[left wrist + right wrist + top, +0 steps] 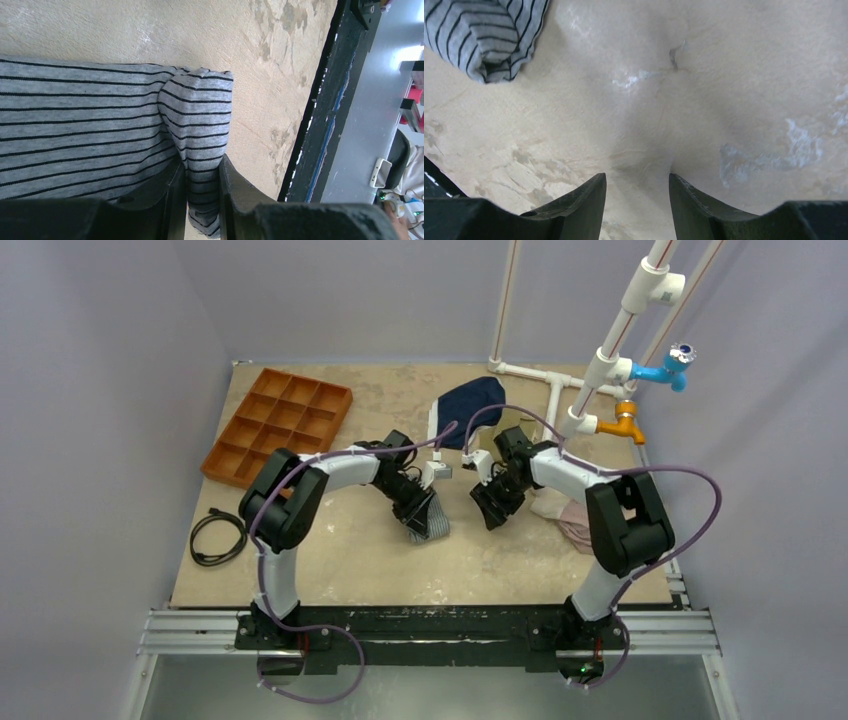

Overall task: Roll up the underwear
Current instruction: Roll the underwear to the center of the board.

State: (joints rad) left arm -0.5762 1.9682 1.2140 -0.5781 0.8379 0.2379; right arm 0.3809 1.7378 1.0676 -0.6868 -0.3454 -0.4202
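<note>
Top external view shows the underwear (432, 524) near the middle of the table (330, 560), under the tip of the left gripper (420, 508). The right gripper (492, 510) hangs at 3 o'clock from the cloth, near it but apart. So the left arm is the nearer one, and it has the garment.

In the left wrist view the jaws are nearly together and pinch a raised fold of the striped cloth. This fold runs from the jaws toward 12 o'clock. The flat part of the underwear spreads from it toward 9 o'clock and goes out of the frame. The stripes cross the fold. From this it seems that the long axis of the roll lies along the fold, and that the rolling must go toward 9 o'clock, over the flat part.

In the right wrist view the jaws are spread, with only bare table between them. The underwear sits at 10 o'clock from them, well apart, and only its rounded end is visible.
</note>
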